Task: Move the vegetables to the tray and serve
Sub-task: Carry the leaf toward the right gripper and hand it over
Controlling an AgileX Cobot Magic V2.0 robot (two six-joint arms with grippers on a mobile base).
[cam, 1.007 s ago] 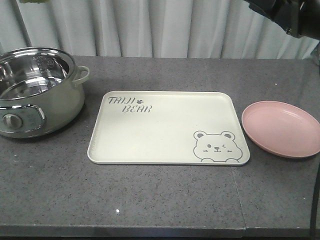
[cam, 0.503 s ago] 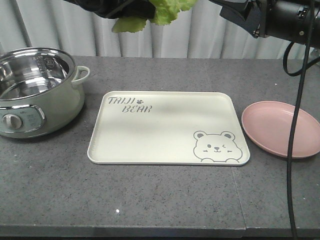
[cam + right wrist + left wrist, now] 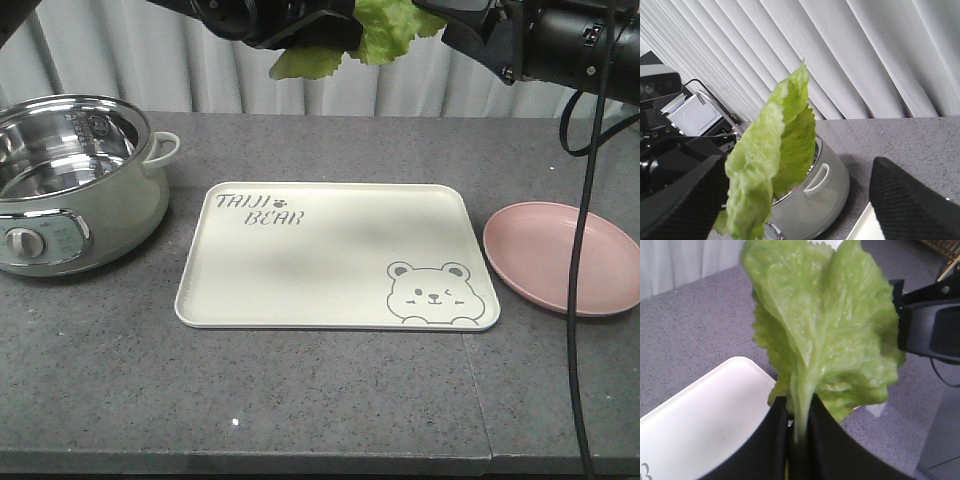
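My left pincer [image 3: 799, 425] is clenched on the pale stem of the lettuce [image 3: 825, 340], holding it in the air at twelve o'clock above the bare cream tray [image 3: 330, 255] on the grey table [image 3: 300, 400]. My right pincer [image 3: 797, 172] is spread wide, facing the leaf. A pot [image 3: 70, 180] sits at nine o'clock of the tray and a pink plate [image 3: 560, 255] at three.

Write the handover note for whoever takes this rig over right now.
Left gripper: shut on the stem of the lettuce, held in the air near the tray's far side.
Right gripper: open, facing the leaf, gripping nothing.
Tray: on the counter between the pot and the pink plate, nothing on it.
Done: lettuce is lifted.
Left: lay it on the tray, then serve.
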